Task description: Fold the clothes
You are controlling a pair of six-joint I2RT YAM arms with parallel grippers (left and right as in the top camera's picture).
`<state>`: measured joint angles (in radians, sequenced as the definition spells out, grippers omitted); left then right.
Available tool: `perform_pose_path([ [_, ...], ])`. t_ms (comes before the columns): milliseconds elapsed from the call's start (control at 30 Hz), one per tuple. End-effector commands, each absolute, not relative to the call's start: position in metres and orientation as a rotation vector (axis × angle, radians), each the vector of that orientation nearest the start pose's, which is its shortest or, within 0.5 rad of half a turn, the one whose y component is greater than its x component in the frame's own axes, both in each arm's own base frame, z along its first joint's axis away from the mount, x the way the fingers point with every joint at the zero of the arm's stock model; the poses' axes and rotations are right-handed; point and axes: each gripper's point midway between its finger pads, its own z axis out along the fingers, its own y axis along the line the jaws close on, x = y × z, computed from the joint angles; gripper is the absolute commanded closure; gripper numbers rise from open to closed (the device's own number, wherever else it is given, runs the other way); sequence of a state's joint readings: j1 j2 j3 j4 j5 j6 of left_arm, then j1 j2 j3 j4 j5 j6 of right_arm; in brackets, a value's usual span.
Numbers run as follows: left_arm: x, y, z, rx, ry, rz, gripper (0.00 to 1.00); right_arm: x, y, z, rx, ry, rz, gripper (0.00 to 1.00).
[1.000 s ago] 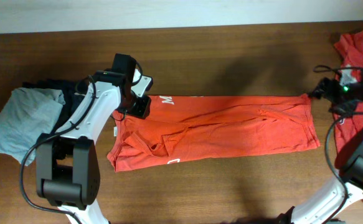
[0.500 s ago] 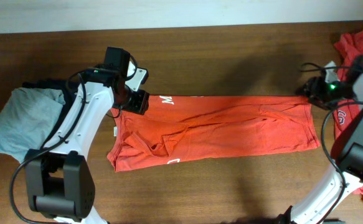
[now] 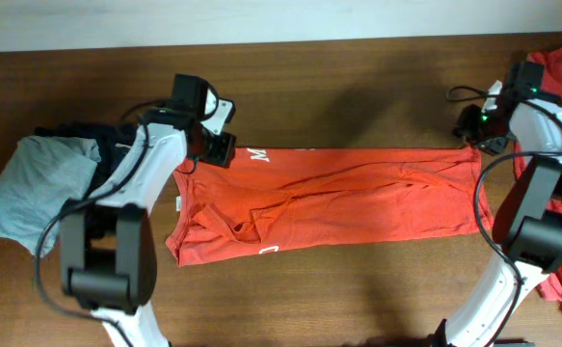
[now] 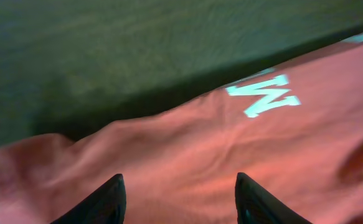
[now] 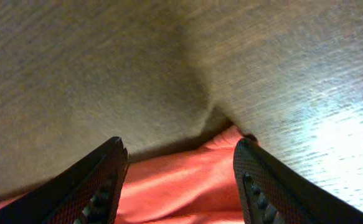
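1. The left gripper [image 4: 178,202] and the right gripper [image 5: 180,180] have jaws apart and empty, each above a far corner of the orange-red T-shirt [image 3: 329,202].
2. The T-shirt lies flat on the table [image 3: 358,77], long axis left to right, printed end leftward.
3. It looks like light, limp cotton, best pinched at both far corners together.

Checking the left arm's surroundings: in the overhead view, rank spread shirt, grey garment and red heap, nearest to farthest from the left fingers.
1. Spread shirt, under the left fingers.
2. Grey garment, far left.
3. Red heap, far right corner.
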<state>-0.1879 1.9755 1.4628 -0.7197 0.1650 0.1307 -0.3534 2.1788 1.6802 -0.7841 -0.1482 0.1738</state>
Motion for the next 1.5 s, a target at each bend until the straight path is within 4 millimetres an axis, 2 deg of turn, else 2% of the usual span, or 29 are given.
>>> perform_pose_path([
  [0,0.425,-0.110,0.019,0.490,2.849,-0.254,0.48,0.462,-0.139,0.014,0.759,2.778,0.114,0.45],
  [100,0.423,-0.109,0.003,0.491,2.879,-0.255,0.48,0.459,-0.140,0.006,0.786,2.797,0.100,0.50],
  [267,0.418,-0.108,-0.015,0.492,2.921,-0.256,0.48,0.452,-0.156,0.004,0.839,2.796,-0.027,0.55],
  [467,0.414,-0.106,-0.024,0.481,2.954,-0.246,0.48,0.448,-0.175,0.005,0.858,2.775,-0.184,0.64],
  [667,0.409,-0.104,-0.027,0.481,2.978,-0.240,0.48,0.440,-0.203,0.009,0.966,2.717,-0.311,0.66],
  [800,0.407,-0.103,-0.028,0.481,2.985,-0.236,0.49,0.433,-0.209,0.010,1.015,2.719,-0.211,0.65],
  [867,0.407,-0.103,-0.027,0.481,2.988,-0.234,0.50,0.430,-0.207,0.011,1.039,2.726,-0.099,0.58],
  [967,0.410,-0.102,-0.020,0.469,2.986,-0.231,0.50,0.423,-0.200,0.013,0.968,2.768,0.141,0.48],
  [1000,0.413,-0.102,-0.015,0.455,2.984,-0.232,0.50,0.421,-0.198,0.014,0.955,2.767,0.220,0.45],
  [1067,0.426,-0.101,0.013,0.396,2.959,-0.234,0.50,0.410,-0.194,0.019,0.910,2.756,0.459,0.41],
  [1167,0.441,-0.100,0.054,0.348,2.900,-0.237,0.50,0.392,-0.191,0.026,0.834,2.758,0.642,0.39],
  [1267,0.454,-0.102,0.101,0.347,2.816,-0.236,0.49,0.378,-0.187,0.030,0.781,2.774,0.735,0.37],
  [1333,0.462,-0.103,0.140,0.346,2.739,-0.235,0.44,0.370,-0.181,0.031,0.728,2.803,0.772,0.34],
  [1467,0.467,-0.101,0.215,0.334,2.589,-0.215,0.39,0.365,-0.168,0.032,0.624,2.845,0.800,0.28],
])
